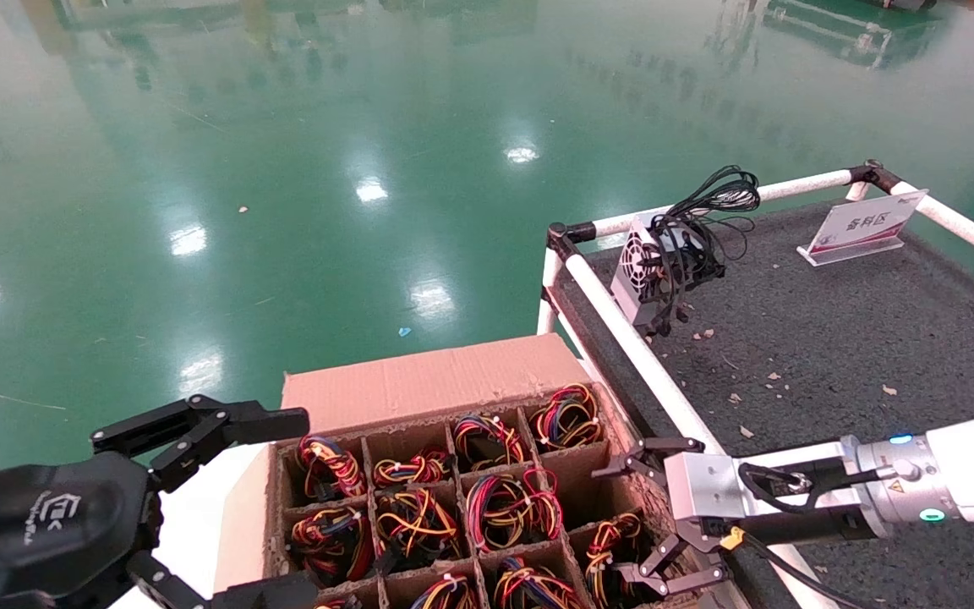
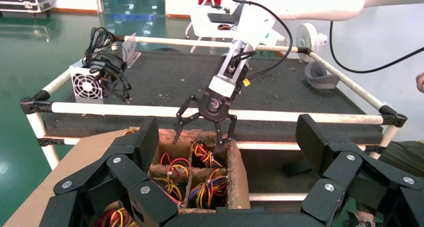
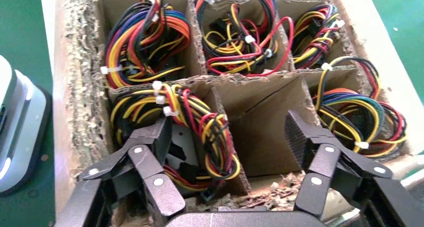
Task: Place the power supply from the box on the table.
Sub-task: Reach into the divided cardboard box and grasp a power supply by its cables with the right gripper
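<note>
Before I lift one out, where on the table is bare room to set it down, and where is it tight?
The table is bare between the fan-grille unit, the sign and the right arm. It's crowded in the box: wire bundles fill most cells; the right gripper, open, hovers at its table-side edge.

White right arm (image 1: 973, 465) — silver wrist, black cable, black screw-studded jaws.

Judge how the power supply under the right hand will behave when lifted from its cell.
The power supply probably comes up stiff and fairly heavy for its size. Its tied wires look floppy and may snag the box divider. The open right hand straddles that divider, so grip may be awkward.
</note>
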